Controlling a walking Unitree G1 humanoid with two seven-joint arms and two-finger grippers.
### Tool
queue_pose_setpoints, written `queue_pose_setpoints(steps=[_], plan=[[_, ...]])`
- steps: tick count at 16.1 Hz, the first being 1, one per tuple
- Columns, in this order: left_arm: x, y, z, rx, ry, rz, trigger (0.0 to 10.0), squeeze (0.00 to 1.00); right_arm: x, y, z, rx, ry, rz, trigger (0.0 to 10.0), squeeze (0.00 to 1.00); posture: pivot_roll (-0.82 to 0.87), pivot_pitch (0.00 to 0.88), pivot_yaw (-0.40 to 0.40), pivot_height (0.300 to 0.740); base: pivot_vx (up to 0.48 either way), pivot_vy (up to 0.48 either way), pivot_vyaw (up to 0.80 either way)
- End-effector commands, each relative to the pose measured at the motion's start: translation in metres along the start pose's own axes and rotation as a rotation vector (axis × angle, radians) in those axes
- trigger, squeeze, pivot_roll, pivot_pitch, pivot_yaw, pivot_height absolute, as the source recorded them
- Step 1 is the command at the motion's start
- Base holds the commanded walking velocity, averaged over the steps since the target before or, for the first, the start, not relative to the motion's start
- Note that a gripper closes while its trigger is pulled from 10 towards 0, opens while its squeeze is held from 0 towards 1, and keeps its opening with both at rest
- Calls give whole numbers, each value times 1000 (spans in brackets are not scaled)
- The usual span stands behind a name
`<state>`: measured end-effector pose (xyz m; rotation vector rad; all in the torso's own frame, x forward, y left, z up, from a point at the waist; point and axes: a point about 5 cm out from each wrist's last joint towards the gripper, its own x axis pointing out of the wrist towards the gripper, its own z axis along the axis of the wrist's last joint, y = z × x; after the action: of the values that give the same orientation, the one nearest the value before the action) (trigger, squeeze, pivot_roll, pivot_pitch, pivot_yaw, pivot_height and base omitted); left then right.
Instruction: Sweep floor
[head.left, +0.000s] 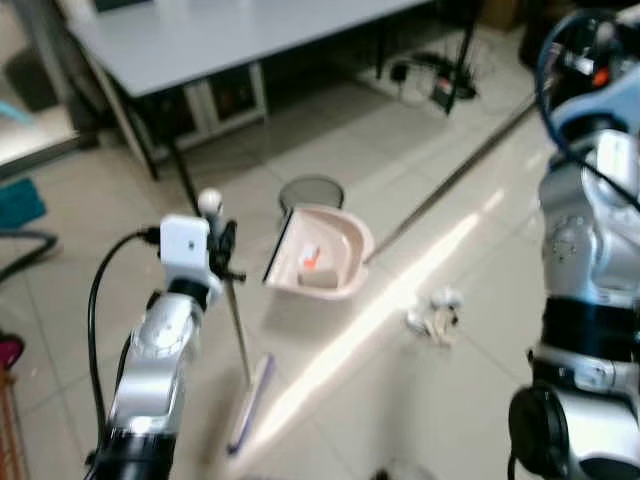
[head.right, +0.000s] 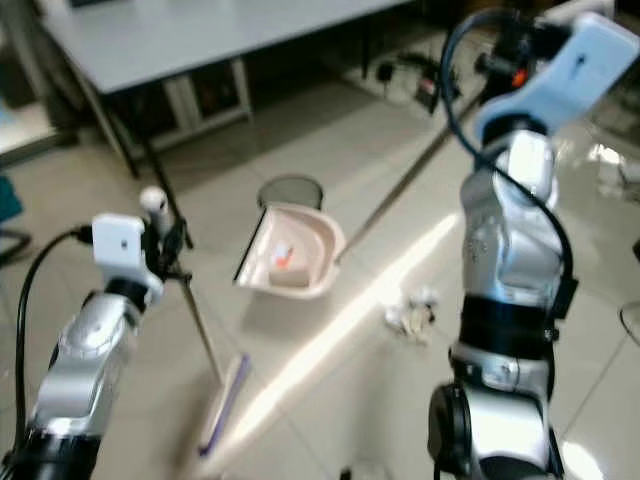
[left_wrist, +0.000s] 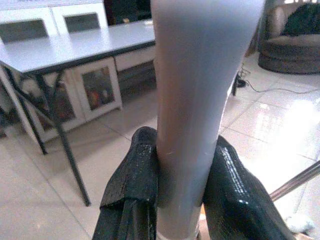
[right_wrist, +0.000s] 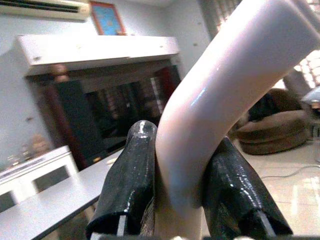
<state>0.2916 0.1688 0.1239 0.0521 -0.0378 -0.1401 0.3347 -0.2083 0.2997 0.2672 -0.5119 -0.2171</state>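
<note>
My left gripper (left_wrist: 182, 192) is shut on the pale grey broom handle (left_wrist: 195, 100), held upright at the left (head.left: 222, 245). The thin broom pole runs down to the flat broom head (head.left: 250, 400) on the tiled floor. A pink dustpan (head.left: 320, 255) is held up off the floor ahead, holding an orange scrap and a pale piece. Its long metal pole (head.left: 450, 180) slants up to the right. My right gripper (right_wrist: 182, 192) is shut on the dustpan's curved pink handle (right_wrist: 220, 85). Crumpled white litter (head.left: 435, 315) lies on the floor right of the dustpan.
A grey table (head.left: 250, 40) on dark legs stands behind, with white cabinets under it. A dark round object (head.left: 312, 190) sits just behind the dustpan. Cables (head.left: 430, 75) lie at the back right. A teal thing (head.left: 20, 200) is at the left edge.
</note>
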Motion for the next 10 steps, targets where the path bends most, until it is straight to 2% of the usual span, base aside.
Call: queue_pose_setpoints(steps=[1, 10], plan=[[3, -6, 10, -12, -47, -23, 10000, 0, 4, -1, 15, 6, -78, -9, 10000, 0, -50, 75, 33, 740, 405, 0, 0], [0, -3, 9, -12, -43, -13, 10000, 0, -1, 5, 9, 33, -64, 11, 10000, 0, -41, 83, 32, 740, 407, 0, 0]])
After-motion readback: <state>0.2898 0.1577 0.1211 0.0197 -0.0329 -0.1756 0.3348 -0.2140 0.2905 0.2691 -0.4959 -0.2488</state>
